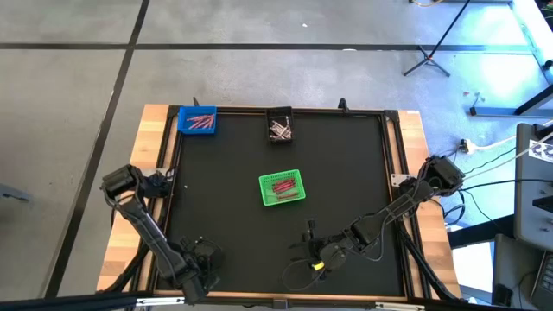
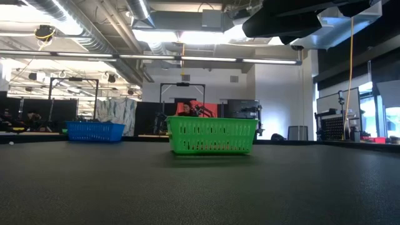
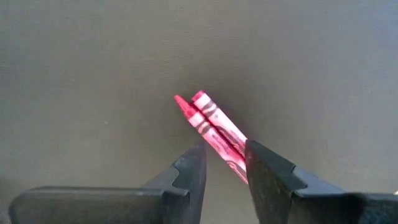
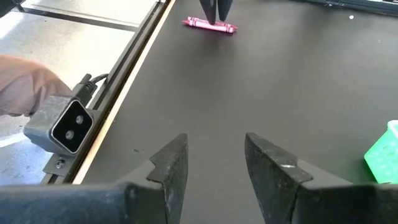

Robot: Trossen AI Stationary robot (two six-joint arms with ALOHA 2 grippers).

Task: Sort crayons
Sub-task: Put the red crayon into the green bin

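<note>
Hovering at the near-left corner of the table, the left gripper (image 3: 224, 165) straddles two pink crayons (image 3: 211, 127) lying side by side on the black mat, fingers parted either side, apparently lined up for a pinch. The right gripper (image 4: 214, 158) waits open and empty near the near edge. Farther out, the green bin (image 1: 282, 187) holds red crayons mid-table, with the blue bin (image 1: 197, 120) and black bin (image 1: 280, 126) along the far edge, presumably one per colour.
</note>
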